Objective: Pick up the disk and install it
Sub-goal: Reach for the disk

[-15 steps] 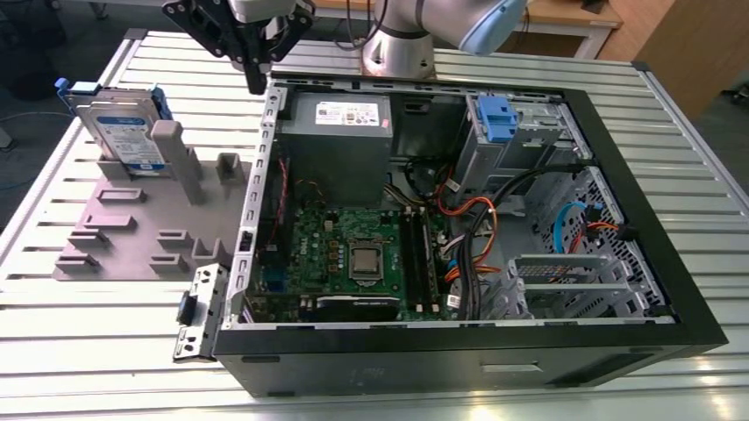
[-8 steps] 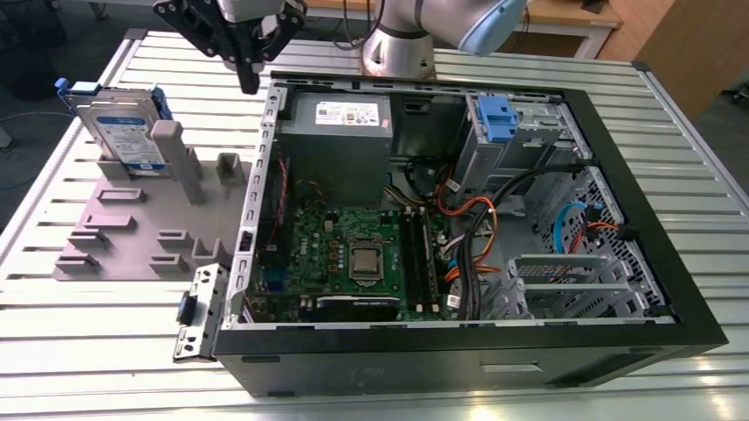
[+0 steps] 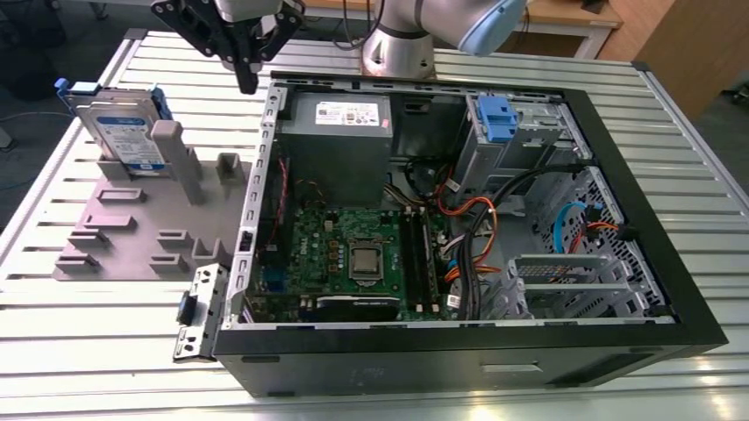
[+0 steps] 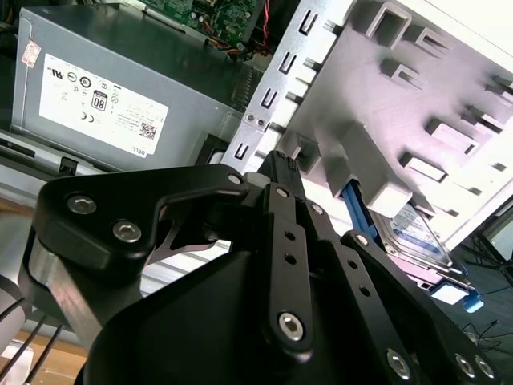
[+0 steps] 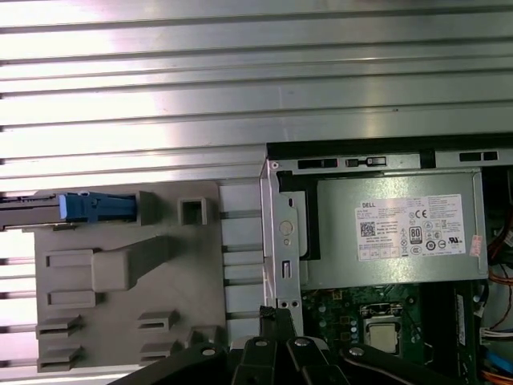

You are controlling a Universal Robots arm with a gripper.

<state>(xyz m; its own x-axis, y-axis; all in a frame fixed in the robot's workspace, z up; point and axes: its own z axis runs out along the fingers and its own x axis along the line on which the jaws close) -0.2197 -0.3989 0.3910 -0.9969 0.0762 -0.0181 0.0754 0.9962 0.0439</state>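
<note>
The disk (image 3: 123, 132) stands upright on its edge in a slot at the far end of the grey holder plate (image 3: 140, 237), on the exterior view's left. It is silver with a white-and-blue label and a blue bracket around it. In the second wrist view the disk (image 4: 418, 234) shows past the holder's posts. The first wrist view catches the disk (image 5: 92, 208) edge-on by its blue bracket. My gripper (image 3: 248, 81) hangs shut and holds nothing. It is above the computer case's side wall, to the right of the disk and apart from it. Both wrist views show the gripper (image 4: 280, 164) (image 5: 276, 314) tip over that wall.
The open computer case (image 3: 655, 219) lies on a slatted metal table (image 3: 105, 351). Inside are a grey power-supply box (image 3: 339, 118), a motherboard (image 3: 351, 254), loose cables (image 3: 468, 219) and a drive cage with a blue bracket (image 3: 497, 118). Several low posts stand on the holder plate.
</note>
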